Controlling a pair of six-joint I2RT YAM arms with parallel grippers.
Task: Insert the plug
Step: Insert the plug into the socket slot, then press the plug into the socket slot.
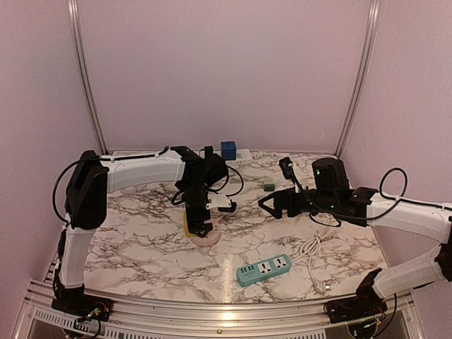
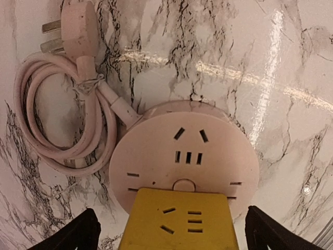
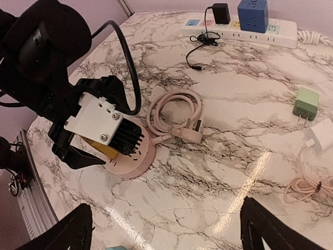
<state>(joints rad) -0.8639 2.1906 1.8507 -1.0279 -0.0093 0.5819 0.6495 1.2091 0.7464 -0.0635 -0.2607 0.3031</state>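
At the near edge of the desk, one teal power strip is noted lying flat, with one white charger and its coiled cable just beside it. Further in, one round pink socket is found below the left gripper, and one yellow adapter plug is seen sitting on its top face. This gripper is spread wide, its fingers standing clear on either side of the plug, and nothing is held. The insertion is therefore judged done or all but done, though full seating cannot be confirmed from these views. Only the clearing of the arm appears to be left. The socket's own pink plug and looped cord are seen lying loose beside it. The right gripper is likewise wide and empty, well apart from the socket. Beyond, one green charger is recorded, and at the far edge one long white power strip carrying one blue cube and one black adapter.
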